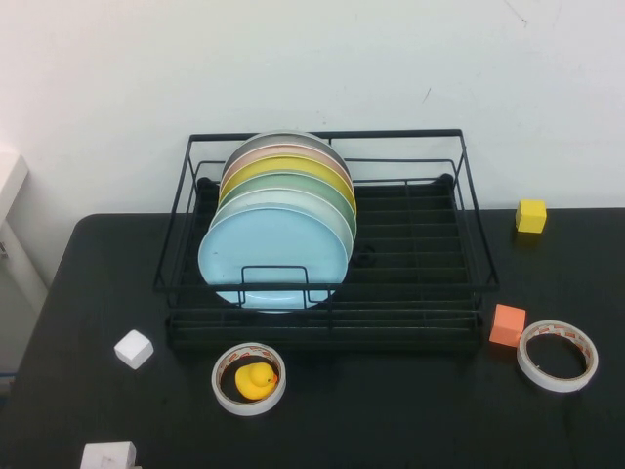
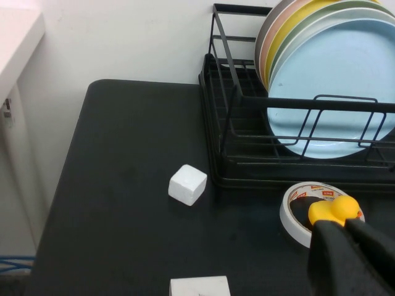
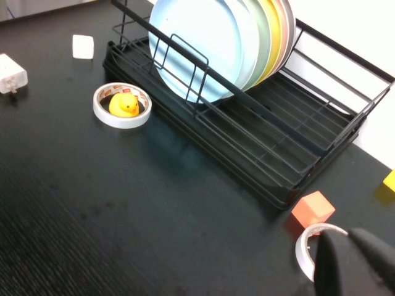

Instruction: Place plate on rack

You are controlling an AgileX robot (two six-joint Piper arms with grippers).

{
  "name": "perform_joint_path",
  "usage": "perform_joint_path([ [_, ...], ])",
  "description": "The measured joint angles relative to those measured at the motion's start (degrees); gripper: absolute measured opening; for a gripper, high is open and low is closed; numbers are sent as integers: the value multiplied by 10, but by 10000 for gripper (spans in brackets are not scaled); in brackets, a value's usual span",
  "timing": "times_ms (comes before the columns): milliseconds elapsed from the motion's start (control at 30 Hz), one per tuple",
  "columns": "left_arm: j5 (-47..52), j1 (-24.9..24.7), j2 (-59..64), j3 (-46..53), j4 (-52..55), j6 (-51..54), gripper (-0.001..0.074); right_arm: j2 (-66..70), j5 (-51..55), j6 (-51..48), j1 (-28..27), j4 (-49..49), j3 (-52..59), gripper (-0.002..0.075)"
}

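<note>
Plate (image 1: 273, 256) stood slotted in the rack (image 1: 469, 195) already; you only needed retreat. Left gripper (image 2: 352, 259) and right gripper (image 3: 355, 262) hung over the desk (image 1: 391, 410) (both shut, empty).

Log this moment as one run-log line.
plate: upright in rack, frontmost | left gripper: near duck | right gripper: near orange cube

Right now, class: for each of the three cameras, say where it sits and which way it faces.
High view: raised, angled down at the rack; no arm shows.
Left wrist view: faces the rack's left end; left pincer in the corner.
Right wrist view: faces the rack from its right; right pincer in the corner.
All share the sky-blue plate, standing frontmost.
</note>
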Motion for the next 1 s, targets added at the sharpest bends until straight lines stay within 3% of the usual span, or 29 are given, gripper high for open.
perform_joint_path([
  [733,0,0,0,0,0,0,-2,-3,0,0,-4,1,0,1],
  [1000,0,0,0,0,0,0,-2,-28,-2,0,-102,4,0,1],
])
